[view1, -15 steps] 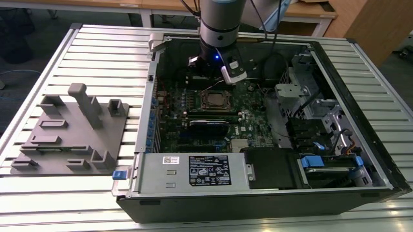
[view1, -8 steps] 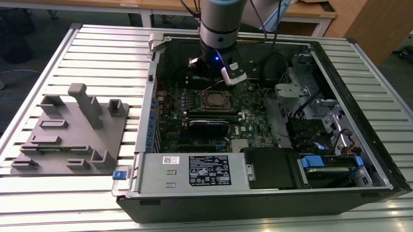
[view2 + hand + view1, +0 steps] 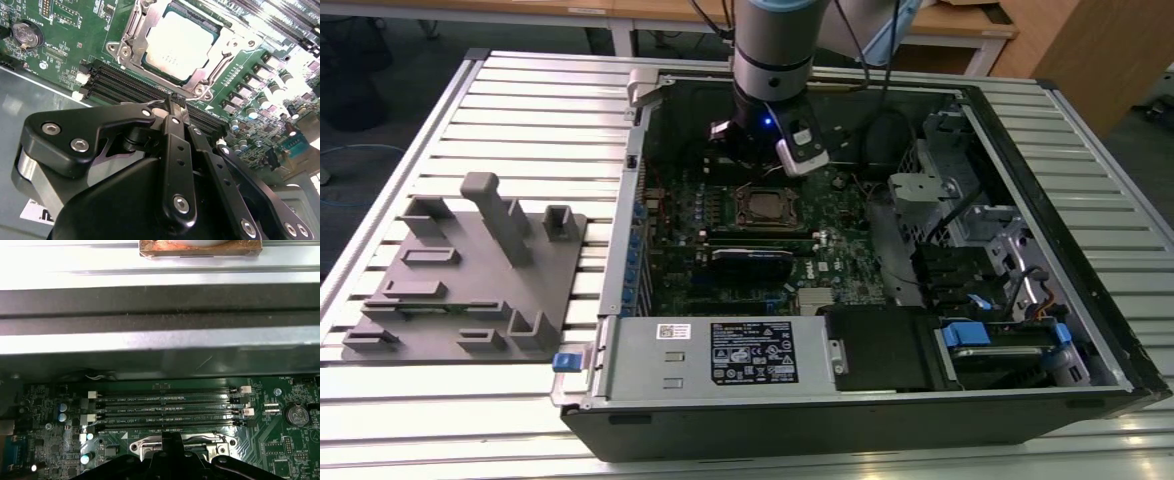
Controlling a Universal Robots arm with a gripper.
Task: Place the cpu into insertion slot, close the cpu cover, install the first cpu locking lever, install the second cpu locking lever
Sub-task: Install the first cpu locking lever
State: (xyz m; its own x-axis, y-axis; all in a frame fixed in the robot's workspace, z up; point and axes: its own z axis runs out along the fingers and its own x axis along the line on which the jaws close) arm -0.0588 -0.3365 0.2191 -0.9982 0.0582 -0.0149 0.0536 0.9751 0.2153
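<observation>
The gripper point(image 3: 173, 102) hung low inside the open computer case point(image 3: 622, 250), which lay on its side on the slatted metal table point(image 3: 520, 110). In the second wrist view its black fingers point(image 3: 176, 145) were drawn together with no gap at the tips. A thin silvery wire lever point(image 3: 150, 103) ran up to those tips and showed again on their far side. Whether the tips actually pinched the wire could not be told.

Just beyond the fingertips sat the cpu point(image 3: 180, 45), flat in the insertion slot point(image 3: 767, 206), its pale metal top facing up. The cpu cover point(image 3: 131, 30) lay down over it, its silvery frame around the chip's edges and the chip showing through the window.

Beside the socket ran the long black memory slots point(image 3: 125, 82), parallel to the nearest edge of the frame, all on the green circuit board point(image 3: 65, 30). A round coin battery point(image 3: 25, 34) sat on the board, off to one side of the gripper and well apart from it.

Well away from the gripper, outside the case on the exterior view's left, a grey fixture plate point(image 3: 454, 290) with raised blocks rested on the table.
</observation>
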